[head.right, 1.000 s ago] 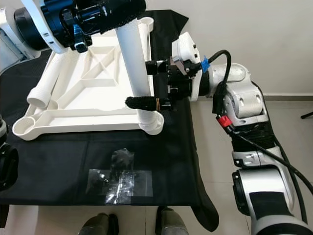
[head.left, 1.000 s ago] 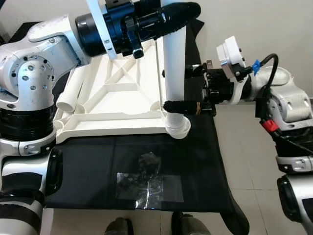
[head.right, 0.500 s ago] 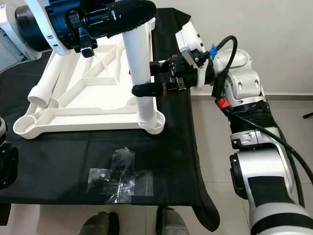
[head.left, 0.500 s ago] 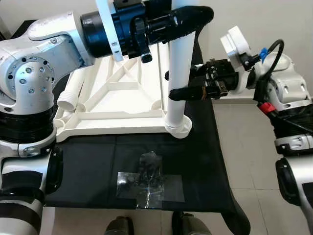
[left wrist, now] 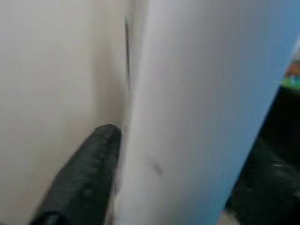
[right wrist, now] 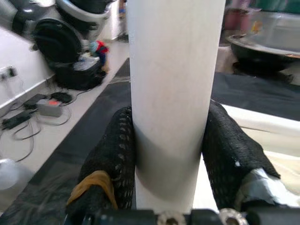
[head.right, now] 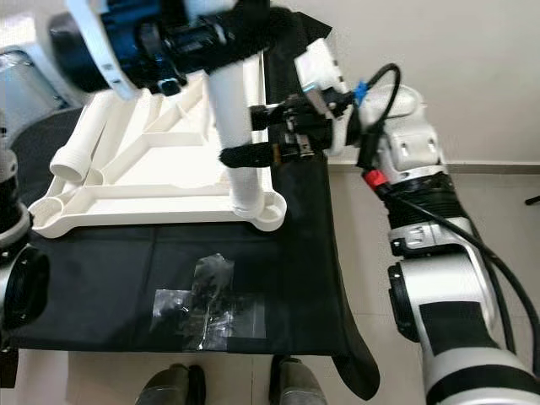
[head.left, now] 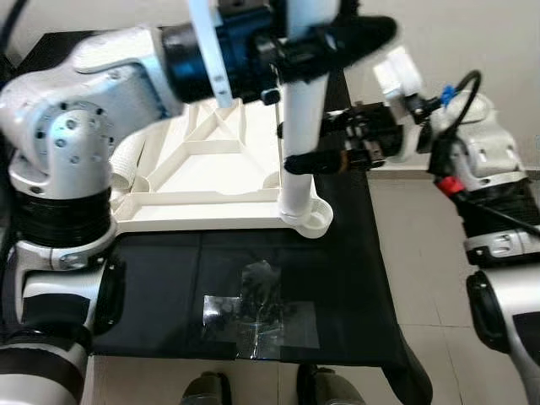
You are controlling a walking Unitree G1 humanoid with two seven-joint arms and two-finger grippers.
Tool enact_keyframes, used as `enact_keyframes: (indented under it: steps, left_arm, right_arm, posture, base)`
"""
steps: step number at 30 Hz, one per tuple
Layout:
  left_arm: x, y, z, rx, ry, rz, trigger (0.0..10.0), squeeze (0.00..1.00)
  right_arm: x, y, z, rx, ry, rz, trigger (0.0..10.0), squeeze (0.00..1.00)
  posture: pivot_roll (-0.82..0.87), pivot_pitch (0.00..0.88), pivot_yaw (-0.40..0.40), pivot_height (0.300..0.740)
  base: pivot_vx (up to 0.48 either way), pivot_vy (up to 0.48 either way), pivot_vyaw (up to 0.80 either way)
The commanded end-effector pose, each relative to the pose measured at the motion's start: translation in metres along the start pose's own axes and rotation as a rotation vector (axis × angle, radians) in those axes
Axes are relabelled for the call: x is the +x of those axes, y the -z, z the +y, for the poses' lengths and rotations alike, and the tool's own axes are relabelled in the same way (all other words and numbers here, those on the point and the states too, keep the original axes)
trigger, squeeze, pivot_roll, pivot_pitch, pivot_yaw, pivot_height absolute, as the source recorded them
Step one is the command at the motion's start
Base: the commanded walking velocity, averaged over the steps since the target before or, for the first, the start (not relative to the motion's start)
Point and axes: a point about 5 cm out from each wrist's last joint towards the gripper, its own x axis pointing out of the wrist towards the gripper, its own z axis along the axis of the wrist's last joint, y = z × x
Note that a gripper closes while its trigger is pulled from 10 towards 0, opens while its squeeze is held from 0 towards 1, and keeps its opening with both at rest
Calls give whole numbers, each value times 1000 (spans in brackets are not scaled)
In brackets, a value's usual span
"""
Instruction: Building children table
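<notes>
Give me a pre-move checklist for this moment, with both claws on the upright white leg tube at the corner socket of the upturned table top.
1. Right claw clamped on the upright white plastic leg tube: ok, fingers on both sides.
2. Left claw holding the tube near its top: ok, black fingers wrap it.
3. Tube foot at the rim of the round corner socket of the upturned white plastic table top: ok.
4. Tube fully seated: not yet.
5. Tube upright: ok, roughly vertical.
6. Clear plastic film on the black cloth lies apart from the work: ok.
</notes>
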Motion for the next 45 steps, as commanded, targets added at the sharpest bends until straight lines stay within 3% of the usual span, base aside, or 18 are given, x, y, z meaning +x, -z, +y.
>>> enact_keyframes:
  steps: [1, 3, 6, 14, 15, 17, 18, 21, 22, 23, 27, 28, 29, 31, 32, 39, 42, 45]
  left_arm:
    - [-2, -10, -1, 14, 6, -43, 10000, 1000]
    - [-17, -24, 1, -23, -28, -142, 10000, 1000]
    - [-27, -27, 1, -44, -43, -169, 10000, 1000]
    - [-73, -10, -4, -82, -112, -119, 10000, 1000]
    - [-86, 11, -9, -116, -157, -70, 10000, 1000]
    - [-86, 11, -9, -116, -157, -70, 10000, 1000]
    - [-107, 70, -26, -191, -267, 87, 10000, 1000]
    - [-113, 87, -34, -217, -297, 134, 10000, 1000]
    - [-113, 109, -44, -257, -344, 182, 10000, 1000]
    - [-112, 126, -52, -278, -375, 226, 10000, 0]
    - [-110, 146, -61, -300, -429, 273, 10000, 0]
    - [-110, 152, -62, -297, -453, 290, 10000, 0]
    - [-111, 156, -63, -296, -480, 301, 10000, 0]
    - [-111, 156, -63, -296, -480, 301, 10000, 0]
    - [-113, 161, -63, -285, -512, 322, 10000, 0]
    - [-122, 191, -69, -187, -669, 422, 10000, 0]
    - [-128, 204, -73, -97, -737, 482, 10000, 0]
    - [-129, 206, -74, -82, -746, 489, 10000, 0]
  right_arm:
    - [-2, -2, -1, -20, 19, 0, 0, 0]
    - [-11, -2, -4, -25, 94, -12, 0, 0]
    - [-17, -3, -4, -24, 119, -16, 0, 0]
    - [-38, -7, -9, -22, 250, -37, 0, 0]
    - [-43, -9, -9, -10, 275, -66, 0, 0]
    - [-43, -9, -9, -10, 275, -66, 0, 0]
    - [-46, -10, -3, 26, 281, -128, 0, 0]
    - [-46, -10, -1, 38, 279, -145, 0, 0]
    - [-44, -7, 2, 54, 279, -153, 0, 0]
    - [-41, -3, 4, 68, 287, -158, 0, 0]
    - [-37, 3, 6, 83, 306, -156, 0, 0]
    - [-36, 3, 5, 85, 313, -154, 3451, 0]
    - [-35, 1, 5, 84, 308, -147, 4745, 0]
    - [-35, 1, 5, 84, 308, -147, 4745, 0]
    - [-34, -2, 4, 81, 298, -140, 10000, 0]
    - [-22, -10, -7, 109, 315, -39, 10000, 0]
    - [-15, -10, -4, 126, 322, -26, 10000, 0]
    - [-15, -10, -3, 128, 322, -25, 10000, 0]
  posture:
    - [-14, 196, 19, 740]
    - [-11, 200, 12, 740]
    - [-12, 205, 11, 740]
    - [-7, 216, 8, 740]
    - [-12, 220, 6, 740]
    - [-12, 220, 6, 740]
    - [-19, 224, 4, 740]
    - [-19, 224, 4, 740]
    - [-26, 229, 1, 740]
    - [-26, 229, 1, 740]
    - [-41, 240, -3, 740]
    - [-44, 240, -4, 740]
    - [-55, 246, -5, 740]
    - [-55, 246, -5, 740]
    - [-71, 254, -7, 740]
    - [-98, 270, -20, 740]
    - [-103, 269, -33, 740]
    - [-103, 269, -33, 740]
  base:
    - [0, 0, 0]
    - [0, 0, 0]
    - [0, 0, 0]
    - [0, 0, 0]
    - [0, 0, 0]
    - [0, 0, 0]
    - [0, 0, 0]
    - [0, 0, 0]
    - [0, 0, 0]
    - [0, 0, 0]
    - [0, 0, 0]
    - [0, 0, 0]
    - [0, 0, 0]
    - [0, 0, 0]
    - [0, 0, 0]
    - [0, 0, 0]
    - [0, 0, 0]
    - [0, 0, 0]
